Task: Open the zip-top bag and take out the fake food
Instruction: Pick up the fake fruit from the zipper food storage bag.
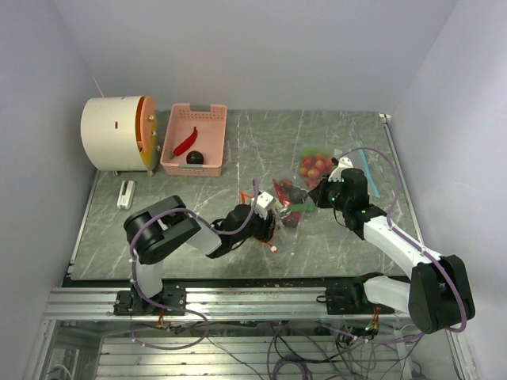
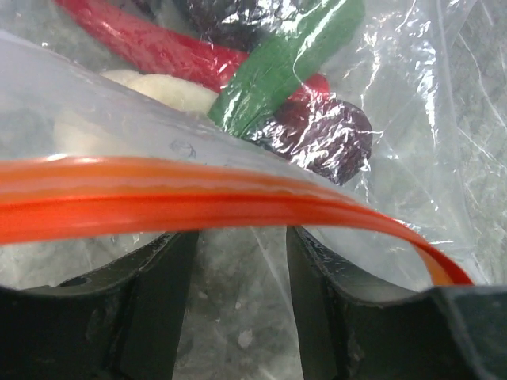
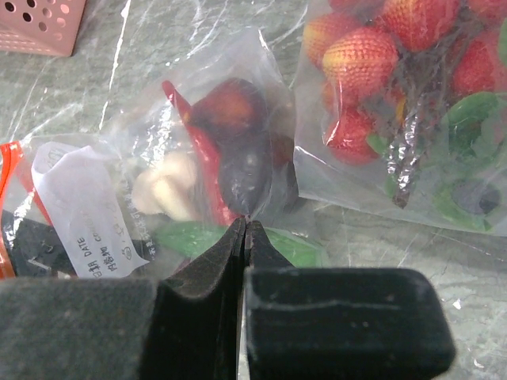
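Observation:
The clear zip-top bag (image 1: 287, 198) lies mid-table between both grippers. Its orange zip strip (image 2: 238, 202) runs across the left wrist view, just above my left gripper (image 2: 242, 236). That gripper's fingers (image 2: 150, 317) stand apart with only thin bag film between them. Inside the bag lies the fake food: a red chilli (image 2: 150, 43), a green piece (image 2: 285, 59), a dark purple piece (image 3: 242, 170) and a white bulb (image 3: 162, 190). My right gripper (image 3: 244, 223) is shut, pinching the bag's film at the end away from the zip, also seen in the top view (image 1: 313, 202).
A second clear bag of strawberries (image 1: 317, 166) lies just behind the right gripper. A pink slotted basket (image 1: 170, 162) at back left holds a red chilli and a dark item. A white drum with an orange face (image 1: 119, 133) stands at far left, with a small white object (image 1: 126, 193) in front of it.

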